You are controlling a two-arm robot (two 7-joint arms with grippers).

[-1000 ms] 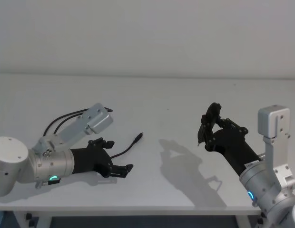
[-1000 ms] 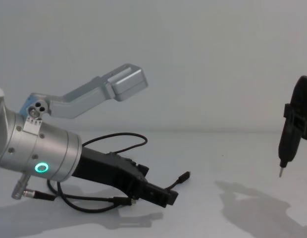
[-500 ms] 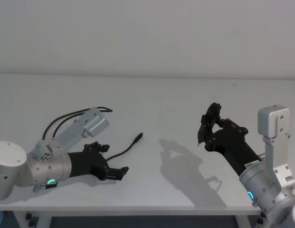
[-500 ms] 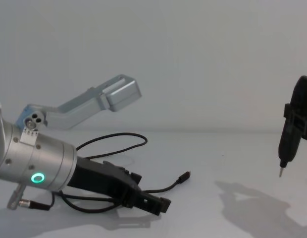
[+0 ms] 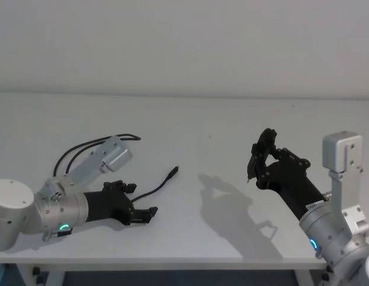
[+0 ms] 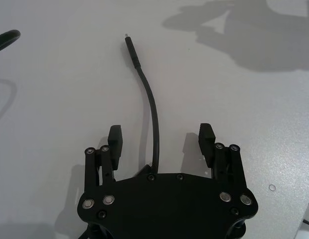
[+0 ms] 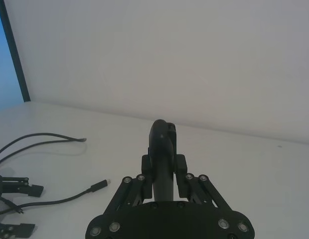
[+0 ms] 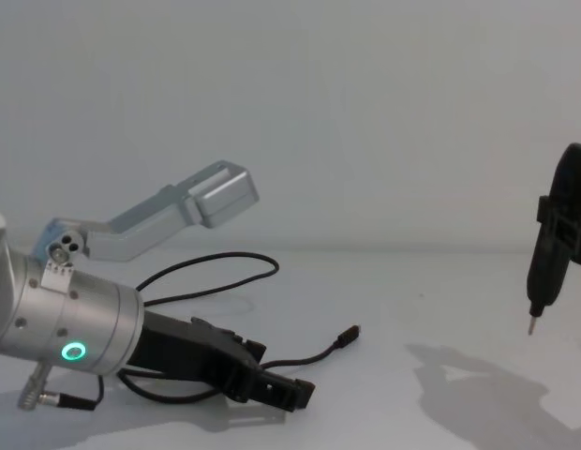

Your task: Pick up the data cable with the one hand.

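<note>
Straddling the data cable (image 6: 153,114) on the table (image 6: 244,99), the left gripper (image 6: 159,137) holds its fingers (image 6: 116,135) wide, empty; closing on it should come next. Right gripper (image 5: 262,152) hangs aloft.

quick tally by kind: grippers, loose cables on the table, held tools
grippers: 2 (left gripper, open astride the cable; right gripper, raised)
data cable: 1
pointed tool: 1, clamped in the right gripper
total: 4
</note>
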